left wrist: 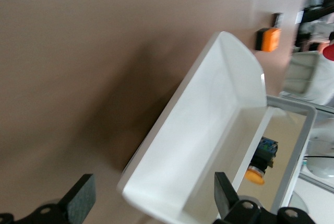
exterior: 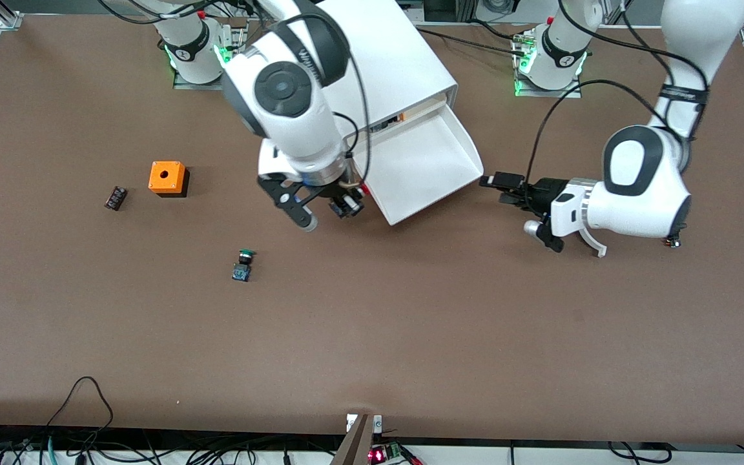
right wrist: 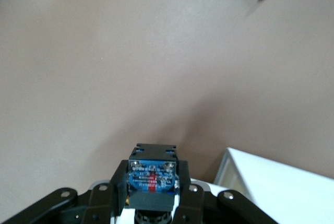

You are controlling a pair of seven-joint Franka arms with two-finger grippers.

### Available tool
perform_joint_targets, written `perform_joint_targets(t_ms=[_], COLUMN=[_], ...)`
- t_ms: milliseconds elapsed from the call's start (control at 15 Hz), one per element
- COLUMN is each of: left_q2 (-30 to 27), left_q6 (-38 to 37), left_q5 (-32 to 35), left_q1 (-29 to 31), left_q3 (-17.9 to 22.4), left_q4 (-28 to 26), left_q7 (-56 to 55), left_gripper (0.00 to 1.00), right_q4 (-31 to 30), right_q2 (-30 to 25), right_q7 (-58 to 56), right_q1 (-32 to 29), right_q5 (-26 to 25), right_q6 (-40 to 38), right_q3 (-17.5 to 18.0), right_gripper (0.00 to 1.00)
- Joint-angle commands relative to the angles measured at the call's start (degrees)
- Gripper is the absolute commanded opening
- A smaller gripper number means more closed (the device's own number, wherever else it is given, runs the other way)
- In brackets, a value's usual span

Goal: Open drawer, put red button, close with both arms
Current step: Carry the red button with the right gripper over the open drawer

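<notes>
Drawer (exterior: 425,165) stands pulled out of the cabinet (exterior: 398,61) — left gripper (exterior: 498,187) spread wide just off its front corner — right gripper (exterior: 340,205) clamps the red button (right wrist: 151,178) over the table (exterior: 372,336) beside it.

- Your left gripper (exterior: 498,188) sits well above the table, held sideways, fingers spread wide.
- Your right gripper (exterior: 327,213) hangs higher, clamped tight.
</notes>
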Motion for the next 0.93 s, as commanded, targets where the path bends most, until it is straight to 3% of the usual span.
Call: perform_joint_targets(t_ms=[0,333,733,800,867], left_q2=[0.3,0.1,0.1,0.1,0.1], left_q6=[-8.8,-18.2,-20.4,-20.4,-20.8], left_q5=[11.6,34.8,41.0,41.0,41.0], left_q1=[-0.5,-7.1,-7.4,-7.4,-7.3], left_q3=[-0.9,-1.5,-0.6,-0.5,-0.5], left_q4=[9.9,19.5,23.3,23.3,23.4], left_q7=[-13.9,-25.6,-26.9,-26.9,-26.9], left_gripper=[1.0,1.0,1.0,1.0,1.0], right_q4=[1.8,1.8,1.8,1.8,1.8], right_q2=[3.5,7.7,11.0,11.1,11.1], right_q7=[9.4,22.3,31.0,31.2,31.2], right_q1=[4.5,9.3,12.6,12.7,12.6], right_q5=[-3.6,-5.8,-8.9,-8.9,-8.8], right_q6=[3.7,10.4,14.1,14.2,14.4], right_q3=[-0.7,-1.0,-1.4,-1.4,-1.3], right_gripper=[0.0,0.0,0.0,0.17,0.56])
